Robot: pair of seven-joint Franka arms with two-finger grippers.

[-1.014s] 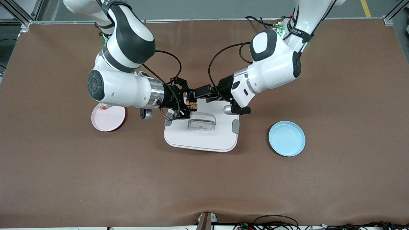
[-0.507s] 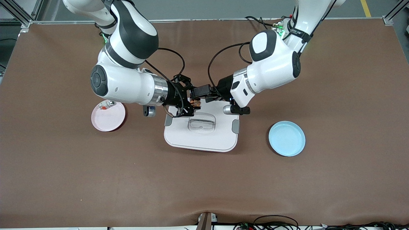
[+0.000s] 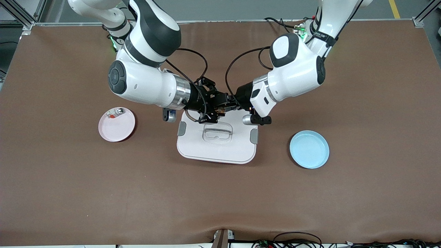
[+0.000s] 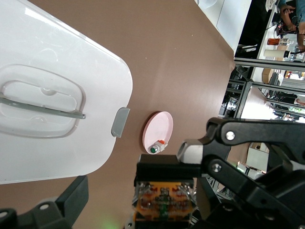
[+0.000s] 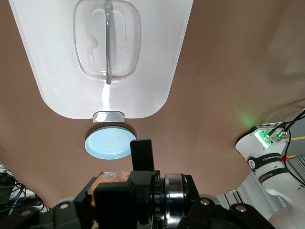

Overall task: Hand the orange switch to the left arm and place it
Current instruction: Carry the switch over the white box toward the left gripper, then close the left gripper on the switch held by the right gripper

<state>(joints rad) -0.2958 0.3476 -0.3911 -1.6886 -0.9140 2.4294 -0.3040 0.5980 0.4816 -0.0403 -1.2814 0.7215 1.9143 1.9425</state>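
Both grippers meet in the air over the box (image 3: 217, 144), at its edge farther from the front camera. The right gripper (image 3: 211, 103) grips the switch (image 4: 164, 200), which the left wrist view shows clamped between its fingers. Whether the left gripper (image 3: 225, 102) has closed on the switch cannot be told. A pink plate (image 3: 116, 124) and a blue plate (image 3: 309, 149) flank the box.

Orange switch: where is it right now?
Front view: the orange switch is in the air between the right gripper and left gripper, over the box's edge toward the robots.
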